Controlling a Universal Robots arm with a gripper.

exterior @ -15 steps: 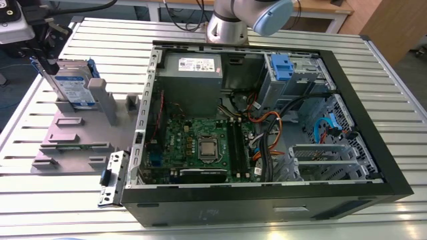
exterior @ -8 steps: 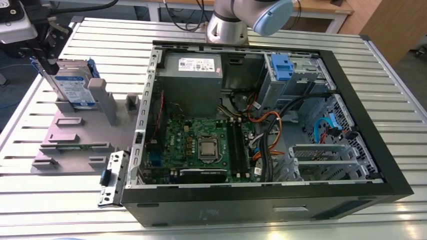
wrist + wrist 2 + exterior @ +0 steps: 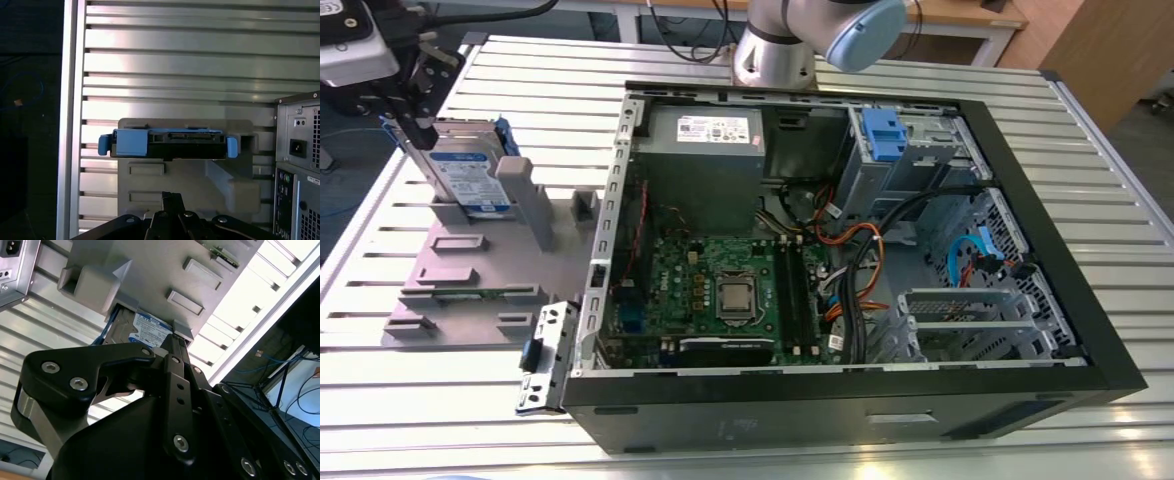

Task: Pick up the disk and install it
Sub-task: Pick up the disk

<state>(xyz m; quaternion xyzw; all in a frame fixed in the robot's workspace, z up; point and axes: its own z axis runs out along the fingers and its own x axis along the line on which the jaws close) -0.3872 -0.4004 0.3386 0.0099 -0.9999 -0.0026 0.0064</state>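
The disk [image 3: 464, 170] stands upright on its edge in a grey holder [image 3: 467, 270] that lies on the slatted worktop [image 3: 520, 60], along the edge at the exterior view's left, beside the open computer case [image 3: 854, 395]. In the exterior view my pincer [image 3: 407, 110] hangs just over the disk's upper corner, on the side away from the case, but I cannot judge there whether it touches. The first wrist view gives me the disk [image 3: 167, 142] edge-on, its blue frame at both ends and its connector side towards me, with a strip of bare holder [image 3: 195, 180] between it and my pincer [image 3: 171, 197], so the two are apart. The second wrist view shows instead the disk's [image 3: 150, 326] white-and-blue label face, just beyond my pincer's [image 3: 172, 342] black linkage. My pincer is shut; it has hold of nothing. Inside the case, the exterior view alone gives the green board [image 3: 720, 290] and a blue latch [image 3: 882, 135].
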